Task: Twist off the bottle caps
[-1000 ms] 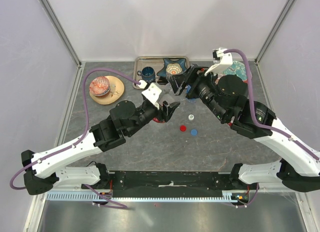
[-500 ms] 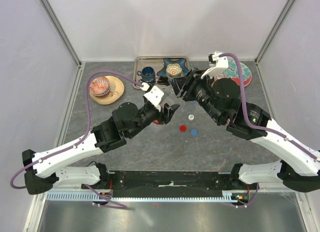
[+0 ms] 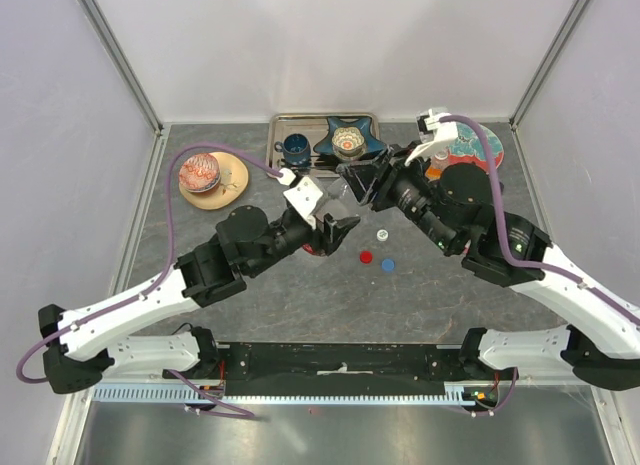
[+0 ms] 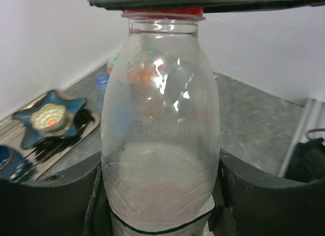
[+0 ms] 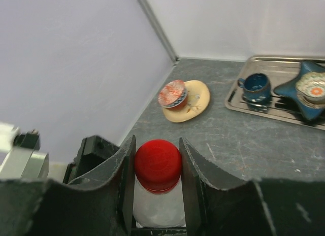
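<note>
A clear bottle (image 4: pixel 160 119) with a red cap (image 4: pixel 162 12) stands upright between my left gripper's (image 4: pixel 160 195) fingers, which are shut on its lower body. From the side, my right gripper (image 5: pixel 158 165) is shut on that red cap (image 5: pixel 158 164), one finger pressed against each side. In the top view the two grippers meet at mid-table, left gripper (image 3: pixel 335 228) below right gripper (image 3: pixel 352 188), and they hide most of the bottle. Three loose caps lie just to the right: white (image 3: pixel 382 234), red (image 3: pixel 366 256) and blue (image 3: pixel 388 265).
A metal tray (image 3: pixel 300 120) at the back holds a dark blue cup (image 3: pixel 296 145) and a blue star-shaped dish (image 3: pixel 347 138). A yellow plate (image 3: pixel 228 180) with a patterned bowl sits at the back left. A round patterned plate (image 3: pixel 470 143) lies at the back right.
My right gripper has stayed at the bottle top and its fingers have closed onto the red cap. The left gripper has kept its hold on the bottle.
</note>
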{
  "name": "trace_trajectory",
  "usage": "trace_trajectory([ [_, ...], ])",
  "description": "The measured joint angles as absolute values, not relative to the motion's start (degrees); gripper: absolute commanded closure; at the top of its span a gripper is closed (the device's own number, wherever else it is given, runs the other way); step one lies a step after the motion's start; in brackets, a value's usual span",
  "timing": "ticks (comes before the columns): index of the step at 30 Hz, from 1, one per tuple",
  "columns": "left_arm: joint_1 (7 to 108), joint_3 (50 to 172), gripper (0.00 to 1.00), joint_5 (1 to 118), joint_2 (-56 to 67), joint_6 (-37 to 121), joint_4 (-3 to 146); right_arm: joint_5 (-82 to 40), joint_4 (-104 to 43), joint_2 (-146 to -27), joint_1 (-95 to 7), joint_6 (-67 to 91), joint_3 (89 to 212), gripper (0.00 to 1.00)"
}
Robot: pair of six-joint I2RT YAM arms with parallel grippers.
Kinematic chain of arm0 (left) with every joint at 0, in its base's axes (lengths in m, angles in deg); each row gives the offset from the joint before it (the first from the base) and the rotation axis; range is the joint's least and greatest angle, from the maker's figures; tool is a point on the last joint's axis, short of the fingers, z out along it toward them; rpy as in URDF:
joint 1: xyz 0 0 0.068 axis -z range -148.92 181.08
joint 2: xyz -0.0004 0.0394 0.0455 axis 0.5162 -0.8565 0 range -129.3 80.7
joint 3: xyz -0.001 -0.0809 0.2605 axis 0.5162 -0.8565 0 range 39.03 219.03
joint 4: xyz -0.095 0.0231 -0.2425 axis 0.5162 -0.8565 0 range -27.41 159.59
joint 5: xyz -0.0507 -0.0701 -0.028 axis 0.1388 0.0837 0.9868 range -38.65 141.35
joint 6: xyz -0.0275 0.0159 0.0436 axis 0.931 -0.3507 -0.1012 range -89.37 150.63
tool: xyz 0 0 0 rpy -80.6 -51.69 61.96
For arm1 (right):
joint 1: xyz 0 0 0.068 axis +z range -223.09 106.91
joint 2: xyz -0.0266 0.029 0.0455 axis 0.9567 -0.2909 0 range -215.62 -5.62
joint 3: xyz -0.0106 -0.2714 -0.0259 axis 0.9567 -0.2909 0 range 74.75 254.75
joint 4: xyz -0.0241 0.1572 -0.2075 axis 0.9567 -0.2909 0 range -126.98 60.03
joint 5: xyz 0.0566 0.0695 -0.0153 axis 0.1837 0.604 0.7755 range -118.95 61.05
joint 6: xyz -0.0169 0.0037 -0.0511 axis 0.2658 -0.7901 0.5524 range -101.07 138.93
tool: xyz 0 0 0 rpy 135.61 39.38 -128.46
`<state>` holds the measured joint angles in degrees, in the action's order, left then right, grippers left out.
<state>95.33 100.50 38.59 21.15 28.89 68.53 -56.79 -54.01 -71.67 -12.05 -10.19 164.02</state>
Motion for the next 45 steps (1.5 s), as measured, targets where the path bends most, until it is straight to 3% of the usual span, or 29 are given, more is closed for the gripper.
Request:
trace_trajectory([
  [4,93.6,101.07,0.51,50.07,23.69,31.49,66.7,-48.83,-53.74,-69.13,-11.74,-6.43,164.04,1.0],
  [11,87.89,106.01,0.5,84.95,23.1,41.17,66.46,-25.05,-48.26,-59.49,-11.55,1.74,159.35,1.0],
  [16,83.52,105.71,0.5,104.93,20.39,52.71,74.63,-13.49,-46.03,-58.84,-11.99,5.09,158.8,1.0],
  [22,81.86,105.16,0.5,118.89,16.89,64.14,87.4,-2.15,-44.65,-59.73,-12.95,6.88,160.02,1.0],
  [28,81.62,105.42,0.51,125.63,14.88,67.27,94.0,5.18,-43.47,-60.13,-13.36,6.53,160.35,1.0],
  [35,80.9,106.03,0.53,127.33,13.5,67.64,97.12,5.46,-44.74,-60.15,-13.58,6.55,161.79,1.0],
  [39,78.95,106.21,0.52,124.27,14.01,65.21,93.12,-3.48,-46.53,-59.38,-13.43,6.79,161.9,1.0],
  [45,75.87,105.14,0.52,111.05,18.42,56.14,78.96,-27.87,-45.94,-52.06,-12.49,8.21,160.33,1.0],
])
